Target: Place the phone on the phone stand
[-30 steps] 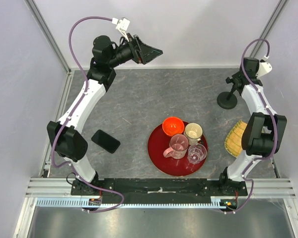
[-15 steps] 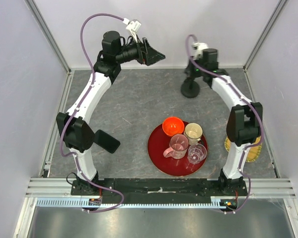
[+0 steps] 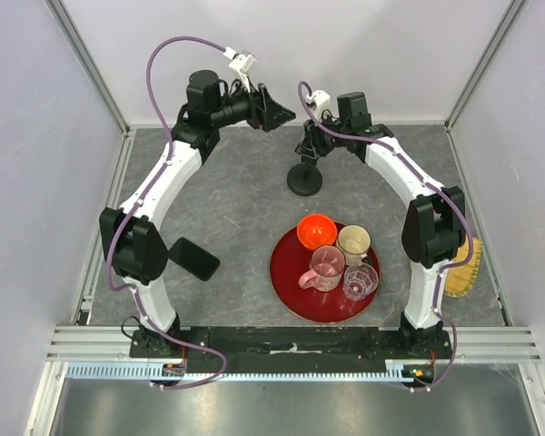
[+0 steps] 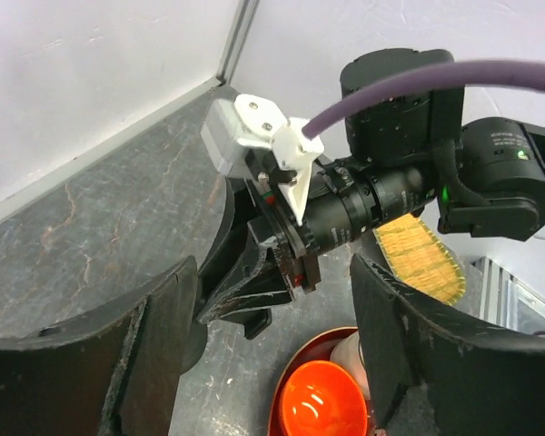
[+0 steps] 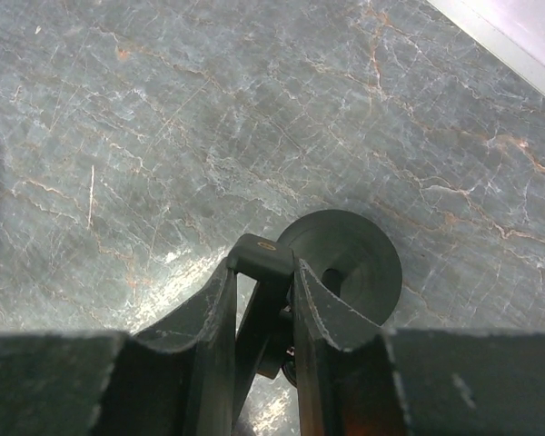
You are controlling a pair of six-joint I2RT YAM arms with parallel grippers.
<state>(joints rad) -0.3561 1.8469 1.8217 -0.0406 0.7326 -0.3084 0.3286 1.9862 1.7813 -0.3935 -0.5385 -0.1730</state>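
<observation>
A red tray (image 3: 293, 295) of cups (image 3: 327, 265) sits nearest. Left of it the phone (image 3: 193, 259) lies flat on the table, well apart from both grippers. Farther back, the right gripper (image 3: 311, 145) is clamped on the top of the phone stand (image 3: 304, 180). The left gripper (image 3: 277, 111) hangs beyond it, jaws apart.

Colours as I read them from my console: counter (image 3: 236, 200), grey marbled stone with pale and rust veins. Phone (image 3: 193, 259), glossy black, near left. Phone stand (image 3: 304, 179), matt black, far centre. Tray (image 3: 289, 274), deep red, bearing an orange bowl (image 3: 316, 231), cream cup (image 3: 353, 241), translucent pink mug (image 3: 327, 263) and clear glass (image 3: 361, 280). Basket (image 4: 422, 259), straw-yellow weave, right. Arms (image 3: 168, 177) white with black joints; cables (image 3: 154, 64) purple.
</observation>
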